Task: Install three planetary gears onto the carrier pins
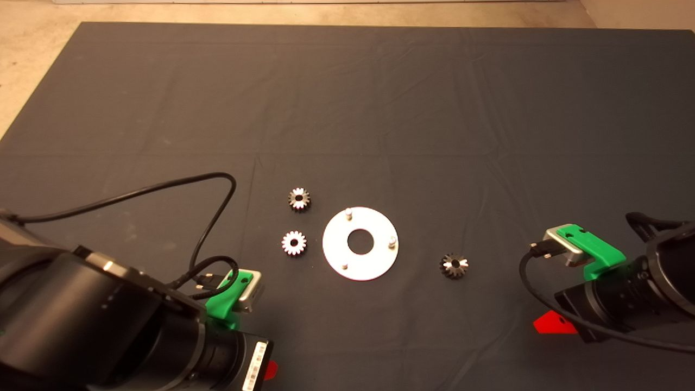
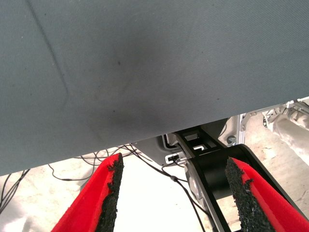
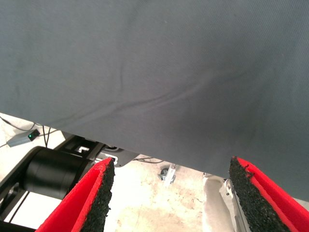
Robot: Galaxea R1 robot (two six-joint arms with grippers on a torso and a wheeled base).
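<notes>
Gears numbered three from my station, all lying flat on the dark mat [image 1: 347, 98] with centre holes facing up: two left of the round plate [image 1: 374, 259], one farther [image 1: 299, 199], one nearer [image 1: 294, 243], and a third [image 1: 454, 265] to its right. Three carrier pins [image 1: 348, 213] stood upright on the plate, none carrying a gear as far as I could judge. The left gripper [image 2: 169, 193] sat at the near left edge, the right gripper [image 3: 169, 193] at the near right. The wrist views showed me their fingers, partly open and holding nothing, over mat edge and floor cables.
</notes>
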